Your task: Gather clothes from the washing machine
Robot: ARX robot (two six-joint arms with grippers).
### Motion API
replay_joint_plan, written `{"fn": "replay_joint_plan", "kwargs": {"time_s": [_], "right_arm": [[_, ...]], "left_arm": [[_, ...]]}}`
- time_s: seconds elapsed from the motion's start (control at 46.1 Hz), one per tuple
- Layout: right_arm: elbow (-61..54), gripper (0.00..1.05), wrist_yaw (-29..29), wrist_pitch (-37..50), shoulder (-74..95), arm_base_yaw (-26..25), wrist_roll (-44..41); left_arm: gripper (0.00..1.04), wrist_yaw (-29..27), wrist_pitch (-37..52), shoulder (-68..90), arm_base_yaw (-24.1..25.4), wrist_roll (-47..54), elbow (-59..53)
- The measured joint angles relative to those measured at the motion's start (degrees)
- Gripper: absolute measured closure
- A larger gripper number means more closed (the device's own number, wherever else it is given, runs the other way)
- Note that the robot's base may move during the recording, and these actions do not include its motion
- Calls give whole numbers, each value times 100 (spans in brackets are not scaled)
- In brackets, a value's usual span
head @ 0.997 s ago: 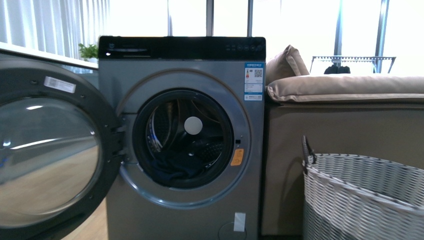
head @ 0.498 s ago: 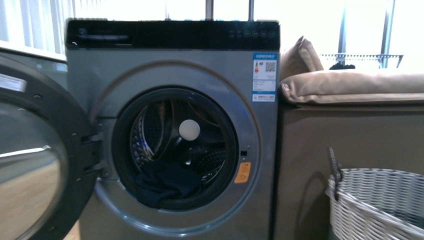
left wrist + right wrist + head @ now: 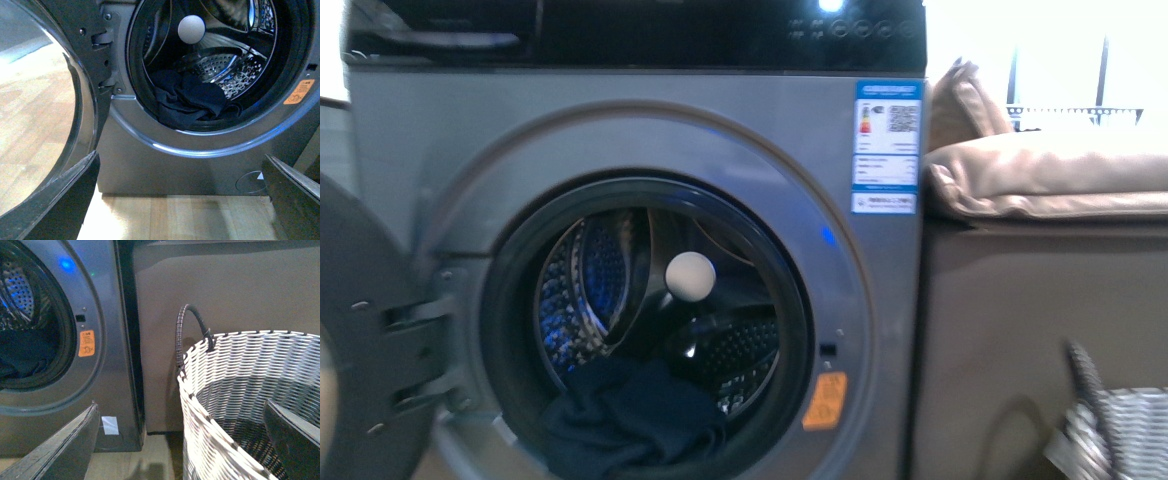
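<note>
The washing machine point(image 3: 650, 130) fills the front view, its round door point(image 3: 360, 330) swung wide open to the left on its hinge. Neither arm shows in that view. The clothes point(image 3: 625, 420), one dark navy heap, lie on the bottom of the drum point(image 3: 580, 290). They are bunched against the front lip of the mouth, nearer the hinge side than the side with the orange sticker point(image 3: 825, 400). A white round disc point(image 3: 690, 275) sits at the back of the drum above the heap. A blue label point(image 3: 887, 145) is stuck at the upper right corner of the machine's front.

The left claw point(image 3: 180, 155) is held low in front of the machine, pointing at the lower rim of the mouth and apart from it. Its fingers point(image 3: 65, 200) are spread wide with nothing between them, and the clothes lie beyond, untouched. Wooden floor point(image 3: 190, 220) shows beneath it.

The right claw point(image 3: 181, 404) is likewise low. It points at the gap where the machine's right edge meets the brown sofa side point(image 3: 225, 285), with the woven basket point(image 3: 240, 370) just ahead. The right fingers point(image 3: 60, 450) are also wide apart and empty. The basket stands beside the sofa, near the machine's right front corner. Its dark handle point(image 3: 182, 335) stands upright on the rim nearest the machine. A tan cushion point(image 3: 1050, 170) rests on top of the sofa.
</note>
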Motion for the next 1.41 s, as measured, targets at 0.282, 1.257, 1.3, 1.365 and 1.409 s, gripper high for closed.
{"fn": "replay_joint_plan", "kwargs": {"time_s": [0.282, 1.257, 1.3, 1.365, 1.409], "right_arm": [[0, 7, 0, 0, 0, 0, 0], [0, 7, 0, 0, 0, 0, 0], [0, 7, -2, 0, 0, 0, 0], [0, 7, 0, 0, 0, 0, 0], [0, 7, 0, 0, 0, 0, 0]], "left_arm": [[6, 142, -59, 37, 48, -116, 15], [6, 389, 3163, 6996, -1244, -1137, 3724], [6, 350, 3215, 7263, -1281, -1088, 3910], [6, 258, 3294, 7643, -1342, -1025, 4164], [6, 225, 3309, 7825, -1377, -990, 4280]]}}
